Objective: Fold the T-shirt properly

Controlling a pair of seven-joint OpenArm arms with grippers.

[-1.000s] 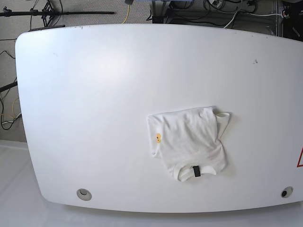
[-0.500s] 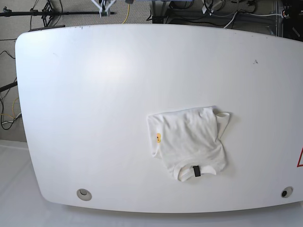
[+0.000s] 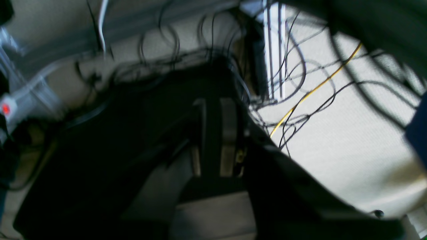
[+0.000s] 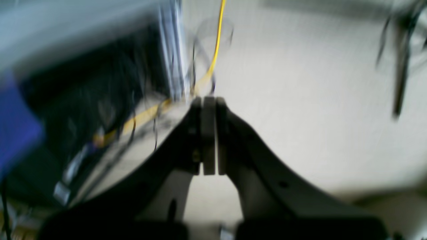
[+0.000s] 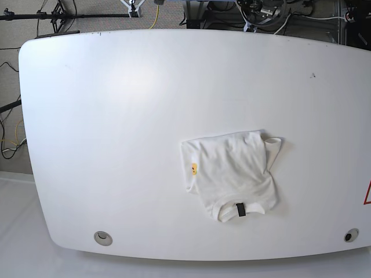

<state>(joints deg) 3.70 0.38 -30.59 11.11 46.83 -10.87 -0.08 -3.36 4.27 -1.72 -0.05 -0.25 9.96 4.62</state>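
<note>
The white T-shirt (image 5: 232,176) lies folded into a rough rectangle on the white table (image 5: 116,116), right of centre and near the front edge. Its small yellow-orange mark (image 5: 193,168) is on the left edge, and its black neck tag (image 5: 239,209) is at the collar in front. One sleeve sticks out at the upper right. Both arms are pulled back beyond the far table edge. The right gripper (image 4: 208,110) (image 5: 134,7) is shut and empty. The left gripper (image 3: 213,110) looks shut and empty in a blurred view over floor cables. The printed graphic is hidden.
Two round cable holes sit at the front corners of the table, one on the left (image 5: 103,236) and one on the right (image 5: 350,236). A red triangle mark (image 5: 367,194) is at the right edge. Cables, among them a yellow one (image 5: 154,14), and stands lie behind the far edge.
The shirt has not moved. The tip of the right arm, then parts of the left arm, have come into view at the top edge behind the table.
</note>
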